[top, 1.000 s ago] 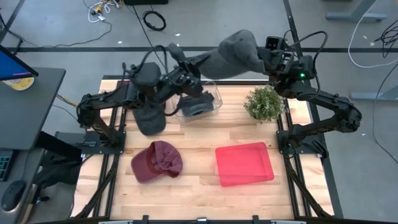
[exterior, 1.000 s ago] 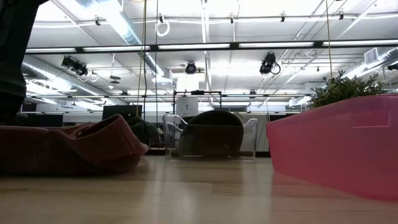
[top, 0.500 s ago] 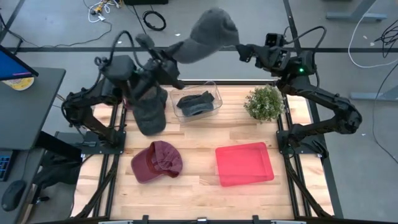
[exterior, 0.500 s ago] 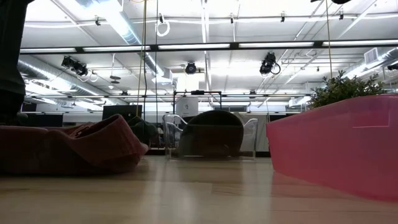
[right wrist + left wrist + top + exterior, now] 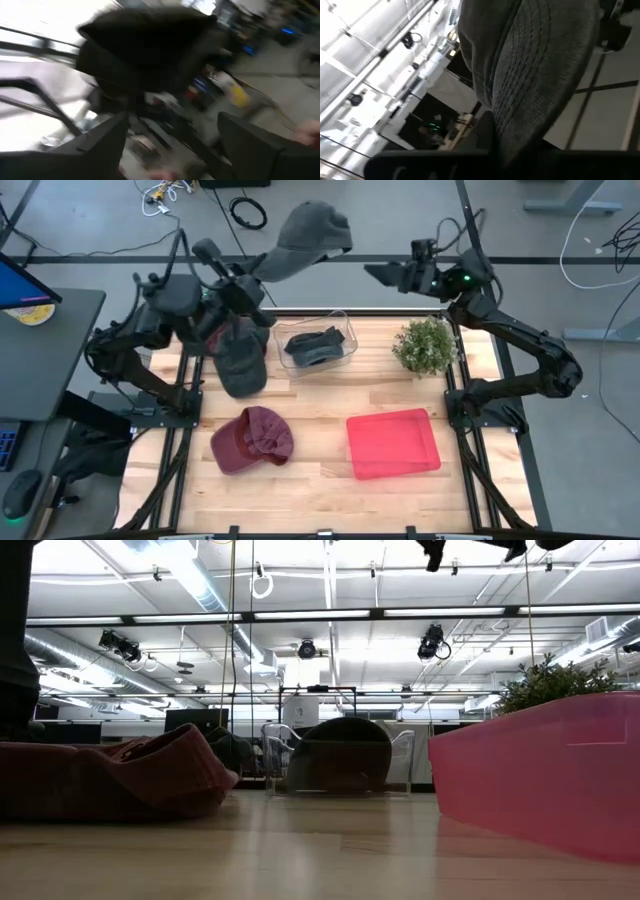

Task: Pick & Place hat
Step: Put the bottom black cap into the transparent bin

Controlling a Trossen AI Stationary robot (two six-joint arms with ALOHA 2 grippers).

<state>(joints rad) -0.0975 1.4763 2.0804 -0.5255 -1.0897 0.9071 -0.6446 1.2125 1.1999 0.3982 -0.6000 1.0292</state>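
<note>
Grey cloth hat (image 5: 308, 236), curved brim, airborne

The left arm is reaching up and over the tabletop's (image 5: 300, 405) far edge, its left tool (image 5: 262, 268) clamping shut on the grey cap (image 5: 305, 235). The right arm is holding its right tool (image 5: 385, 273) raised beyond the far edge, fingers standing spread apart, gripping nothing.
</note>
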